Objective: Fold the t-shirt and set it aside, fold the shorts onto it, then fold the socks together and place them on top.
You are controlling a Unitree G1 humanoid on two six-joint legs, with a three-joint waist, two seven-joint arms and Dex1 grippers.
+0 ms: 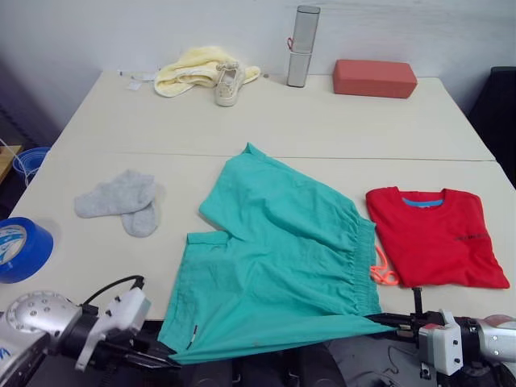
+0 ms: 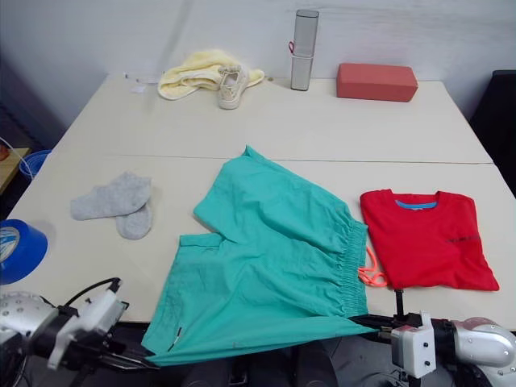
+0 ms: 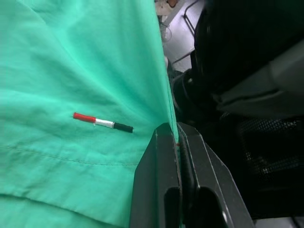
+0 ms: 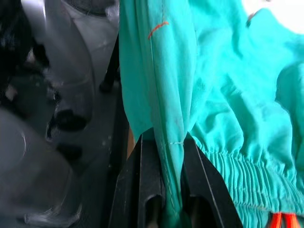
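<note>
**Kid:** Shorts (image 1: pixel 282 258) are spread out in the middle of the table (image 1: pixel 322 121). Why are both grippers down at the near edge?

**Helper:** Each one pinches a corner of the side closest to the robot. The left gripper (image 3: pixel 178 142) is squeezed tight on the hem, near a little red, white and black tag (image 3: pixel 103 122). The right gripper (image 4: pixel 164 152) is clamped on a bunched fold beside the stretchy waistband.

**Kid:** Why two corners at once?

**Helper:** I think so the cloth stays flat when it gets lifted and folded over. One corner alone would let it flop.

**Kid:** Why is the t-shirt (image 1: pixel 435 234) over on the right?

**Helper:** It lies folded there, just beside the waistband, with the orange drawstring (image 1: pixel 384 270) between them. It looks set aside, ready for the shorts to go on top.

**Kid:** And the socks (image 1: pixel 121 201)?

**Helper:** They wait on the left, one partly on the other, well apart from the shorts. They likely go last.
</note>
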